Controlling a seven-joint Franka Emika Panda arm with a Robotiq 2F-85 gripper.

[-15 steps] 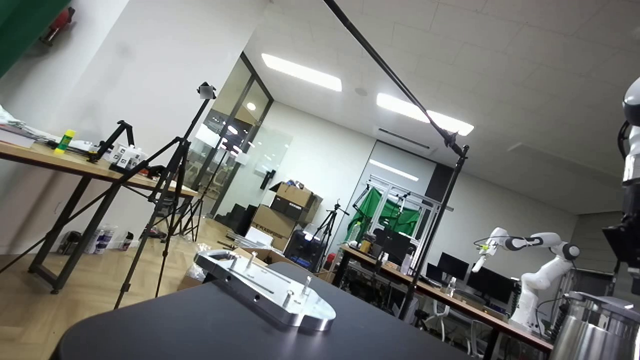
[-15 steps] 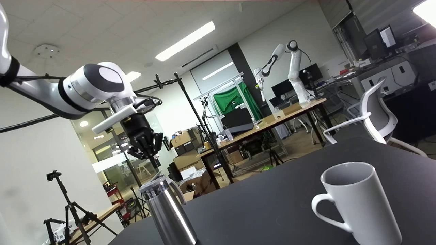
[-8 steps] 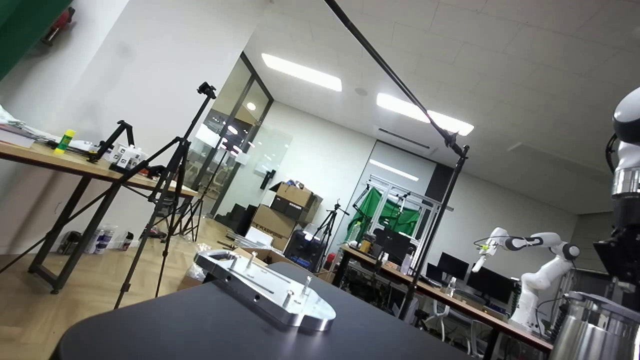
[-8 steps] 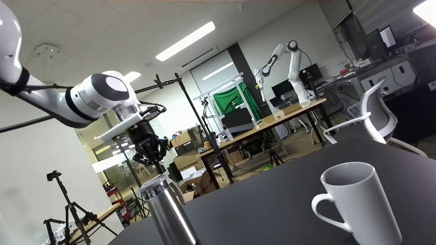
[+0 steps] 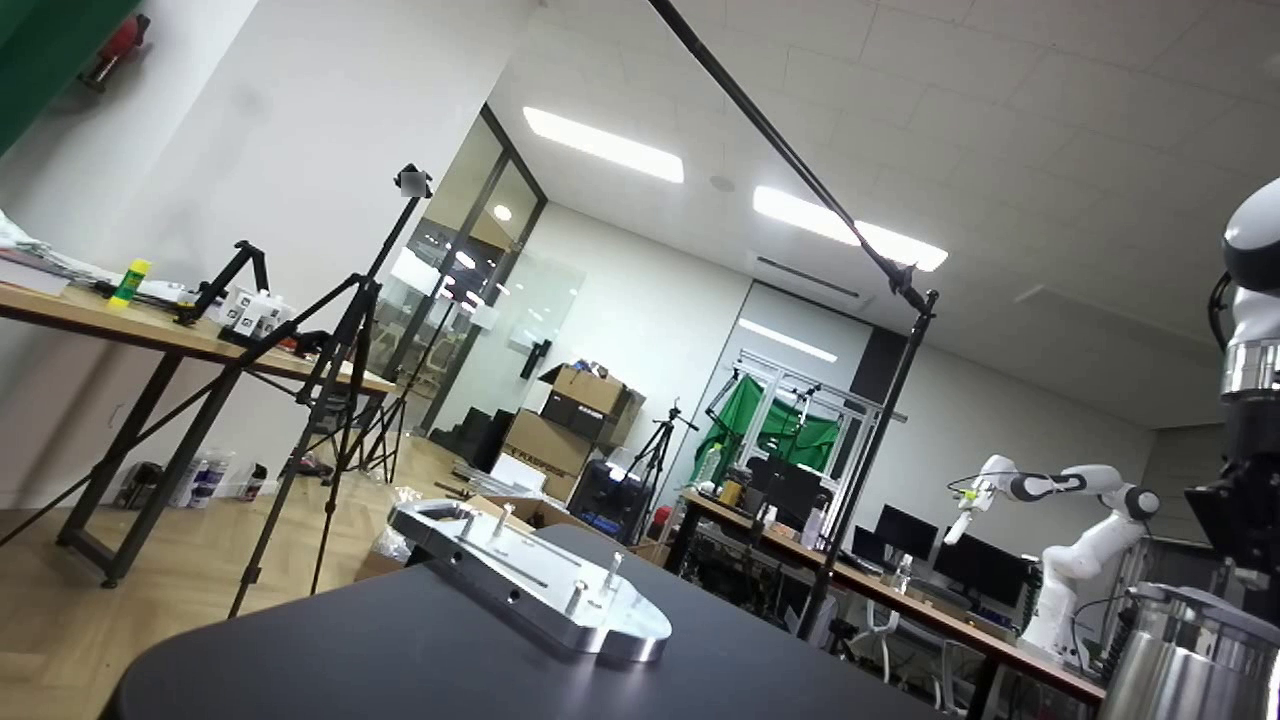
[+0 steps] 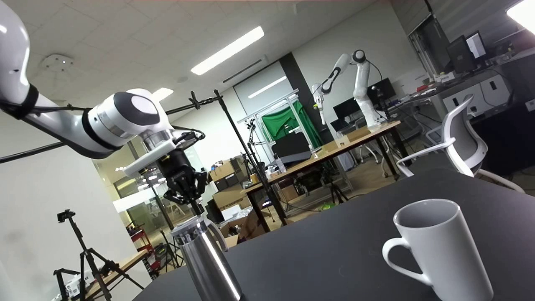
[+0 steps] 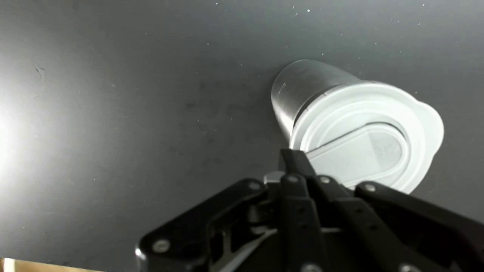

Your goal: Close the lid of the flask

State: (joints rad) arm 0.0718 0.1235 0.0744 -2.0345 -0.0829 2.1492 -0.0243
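At left in an exterior view stands the steel flask [image 6: 212, 265], capped by its lid [image 6: 188, 227]; just above hangs the claw [image 6: 197, 207], fingertips [image 7: 296, 161] together, empty. In the wrist view the lid's oblong flap [image 7: 361, 155] slants up-right from them, perhaps touching. Far right, a white mug [image 6: 445, 251] shows bare inner wall.

In an exterior view, the white, smooth-shelled robot arm [image 6: 106, 121], capped in dark grey at its joint, extends from the upper left, slopes down rightward and bends at its silver-ringed wrist [image 6: 156, 139]. Below, the black, angular two-fingered gripper [image 6: 197, 208] points steeply downward. In the wrist view, its slim black fingers [image 7: 298, 207] lie together at the tips.
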